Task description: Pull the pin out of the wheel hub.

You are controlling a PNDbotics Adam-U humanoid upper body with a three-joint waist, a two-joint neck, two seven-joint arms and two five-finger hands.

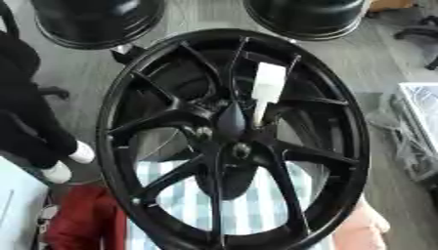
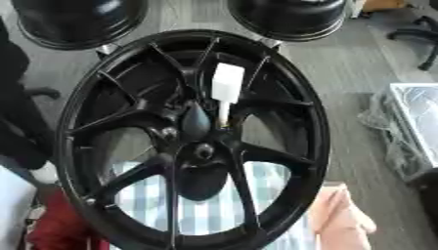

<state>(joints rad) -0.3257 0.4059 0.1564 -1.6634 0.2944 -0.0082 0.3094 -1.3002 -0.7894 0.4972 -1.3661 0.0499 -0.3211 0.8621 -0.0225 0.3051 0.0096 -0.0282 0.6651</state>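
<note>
A large black spoked wheel (image 1: 231, 141) lies face up, filling the middle of both eye views, its hub (image 1: 232, 146) near the centre. A white pin (image 1: 266, 93) with a blocky white head and a thin shaft sticks out of the hub area, just above and right of the centre. Neither of my hands shows in either view.
Two more black wheels (image 1: 98, 22) (image 1: 308, 17) stand behind at the top. A checked cloth (image 1: 231, 205) lies under the wheel. A red thing (image 1: 81, 219) sits at lower left, a pink cloth (image 2: 342, 215) at lower right, and clear plastic wrap (image 2: 410, 127) at the right edge.
</note>
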